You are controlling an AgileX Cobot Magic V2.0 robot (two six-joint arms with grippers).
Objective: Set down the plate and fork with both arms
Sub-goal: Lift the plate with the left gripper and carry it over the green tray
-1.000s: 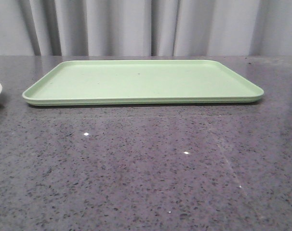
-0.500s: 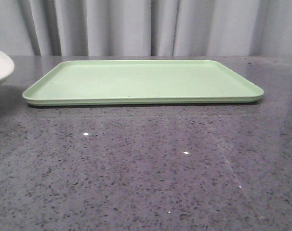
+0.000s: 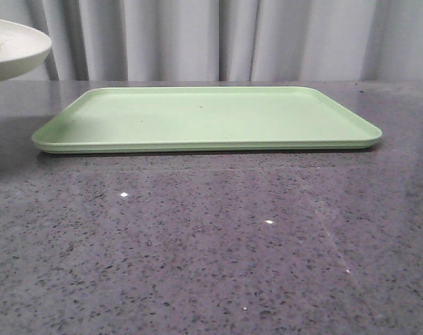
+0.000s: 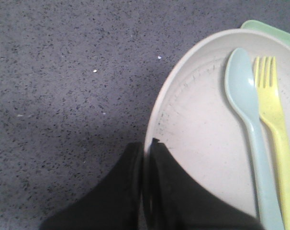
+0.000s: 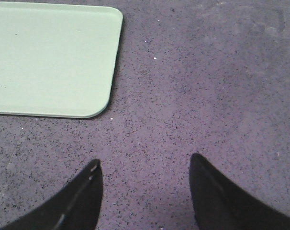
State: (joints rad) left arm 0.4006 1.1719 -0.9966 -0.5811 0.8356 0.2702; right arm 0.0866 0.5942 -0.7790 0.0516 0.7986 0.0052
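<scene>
plate (image 3: 16, 50): lifted off the table at the far left, clear of the green tray (image 3: 204, 118); rim pinched by the left hand.
left hand (image 4: 146, 148): closed on the plate's rim, one finger inside the rim and one outside, hardly any gap between them.
fork (image 4: 274, 120): yellow, lying in the plate right beside a pale blue spoon (image 4: 248, 115), tines pointing away from the hand.
right hand (image 5: 144, 165): wide open, holding nothing, hovering over bare table (image 5: 207, 96) just right of the tray's near right corner.
step in hand: probably carrying the plate across to the tray.
doing it well: keep the plate level so fork and spoon do not slide; travel slowly; clear the tray's raised edge before lowering; set down flat, well inside the edge, then let go.
risk: single-point grip on the rim, so likely to tip if jerked.
afterwards: fork left for the right hand, by the look of it.
</scene>
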